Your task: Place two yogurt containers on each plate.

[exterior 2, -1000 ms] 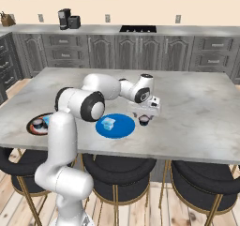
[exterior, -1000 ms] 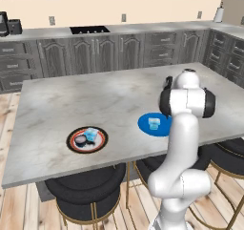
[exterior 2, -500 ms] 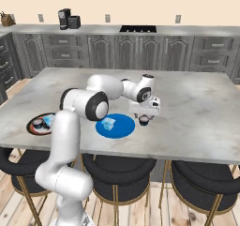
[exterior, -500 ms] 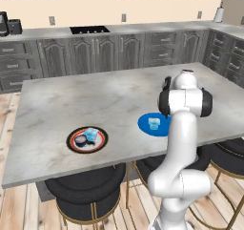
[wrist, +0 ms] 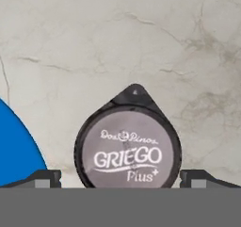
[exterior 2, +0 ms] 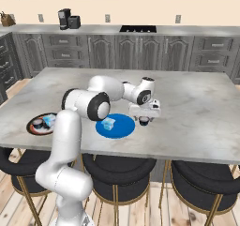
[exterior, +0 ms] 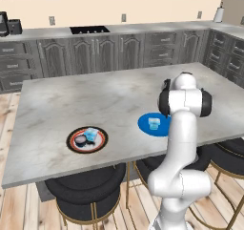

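A dark yogurt tub (wrist: 128, 139) sits bottom centre of the hand view on the counter (wrist: 141, 42), beside the blue plate (wrist: 16, 148). The gripper (wrist: 120, 179) hovers wide open, empty, fingertips (wrist: 44, 178) flanking it; grey band crops its base.

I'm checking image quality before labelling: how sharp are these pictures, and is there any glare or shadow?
Hand view: sharp, the dark yogurt tub lid's "GRIEGO Plus" lettering reads clearly between the open fingers; even light, no glare. Right base view: soft, the tub casts little shadow on the marble counter. Left base view: slightly blurred, the pale blue tub on the blue plate lacks detail.
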Robot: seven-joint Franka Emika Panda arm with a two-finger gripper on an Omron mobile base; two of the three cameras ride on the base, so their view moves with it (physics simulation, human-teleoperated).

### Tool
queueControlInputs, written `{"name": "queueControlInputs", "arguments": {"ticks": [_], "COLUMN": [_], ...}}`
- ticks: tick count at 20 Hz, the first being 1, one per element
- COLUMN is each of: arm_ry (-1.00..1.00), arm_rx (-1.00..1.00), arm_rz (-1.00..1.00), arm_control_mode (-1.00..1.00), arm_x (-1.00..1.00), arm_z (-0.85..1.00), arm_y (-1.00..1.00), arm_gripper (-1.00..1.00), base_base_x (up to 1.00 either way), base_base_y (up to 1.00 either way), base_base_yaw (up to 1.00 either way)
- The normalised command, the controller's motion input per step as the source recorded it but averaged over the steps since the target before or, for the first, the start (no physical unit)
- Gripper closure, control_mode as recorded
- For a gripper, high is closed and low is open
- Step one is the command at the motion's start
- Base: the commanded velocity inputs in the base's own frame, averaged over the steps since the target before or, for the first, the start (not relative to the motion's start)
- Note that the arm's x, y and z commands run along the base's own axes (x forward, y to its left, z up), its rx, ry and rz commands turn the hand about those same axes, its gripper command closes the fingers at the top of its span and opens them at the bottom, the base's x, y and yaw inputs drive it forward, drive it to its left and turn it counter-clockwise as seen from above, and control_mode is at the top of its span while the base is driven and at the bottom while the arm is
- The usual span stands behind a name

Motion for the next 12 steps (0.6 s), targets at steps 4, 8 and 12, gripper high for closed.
{"name": "queueControlInputs", "arguments": {"ticks": [4, 8, 12], "arm_ry": [-0.06, -0.01, 0.0], "arm_rx": [0.0, 0.0, 0.0], "arm_rz": [0.08, 0.08, 0.09], "arm_control_mode": [-1.0, -1.0, -1.0], "arm_x": [0.1, 0.23, 0.22], "arm_z": [-0.1, -0.17, -0.15], "arm_y": [0.13, 0.01, 0.0], "arm_gripper": [-1.0, -1.0, -1.0], "base_base_x": [0.0, 0.0, 0.0], "base_base_y": [0.0, 0.0, 0.0], "base_base_yaw": [0.0, 0.0, 0.0]}}
